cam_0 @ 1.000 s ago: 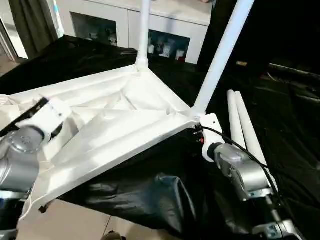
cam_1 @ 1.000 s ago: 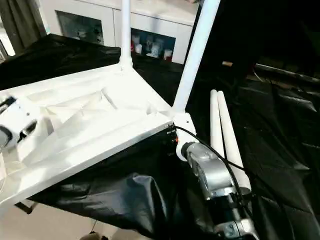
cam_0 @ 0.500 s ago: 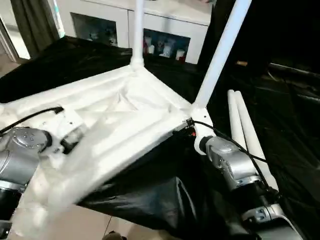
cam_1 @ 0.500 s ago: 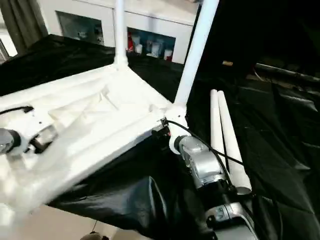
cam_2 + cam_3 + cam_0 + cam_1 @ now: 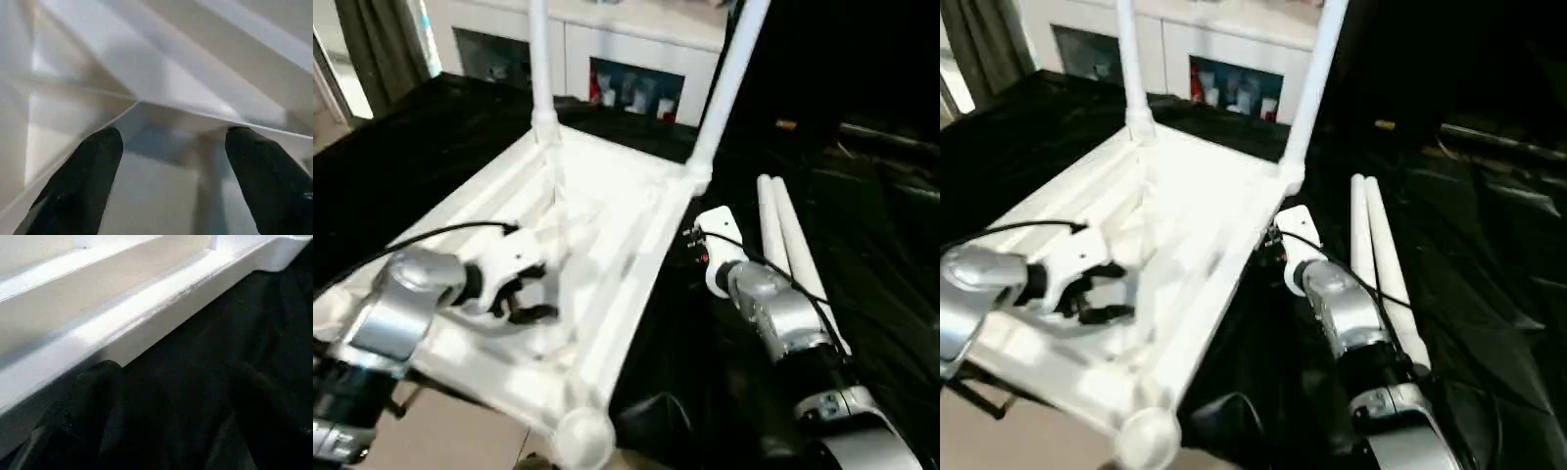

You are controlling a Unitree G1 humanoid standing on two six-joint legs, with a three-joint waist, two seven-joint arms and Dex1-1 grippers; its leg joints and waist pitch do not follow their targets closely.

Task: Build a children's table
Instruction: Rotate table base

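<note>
The children's table lies upside down on the black cloth, ribbed underside (image 5: 607, 211) facing up. Two white legs stand in its far corner sockets, one on the left (image 5: 539, 59) and one on the right (image 5: 729, 78). The near corner socket (image 5: 583, 437) holds no leg. Two loose legs (image 5: 781, 245) lie side by side on the cloth to the right. My left gripper (image 5: 524, 294) hovers open over the ribs, its black fingers (image 5: 88, 181) apart with nothing between them. My right gripper (image 5: 171, 369) is open beside the top's right edge (image 5: 146, 308), just above the cloth.
The black-draped work surface (image 5: 871, 255) stretches right and behind. A white cabinet with glass doors (image 5: 626, 69) stands at the back, and a curtain (image 5: 382, 39) hangs at far left. Bare floor (image 5: 460, 441) shows below the table's near corner, which overhangs the draped edge.
The table top has swung round, so a near corner now points at me. My left gripper moved right, over the underside. The right gripper drew back slightly.
</note>
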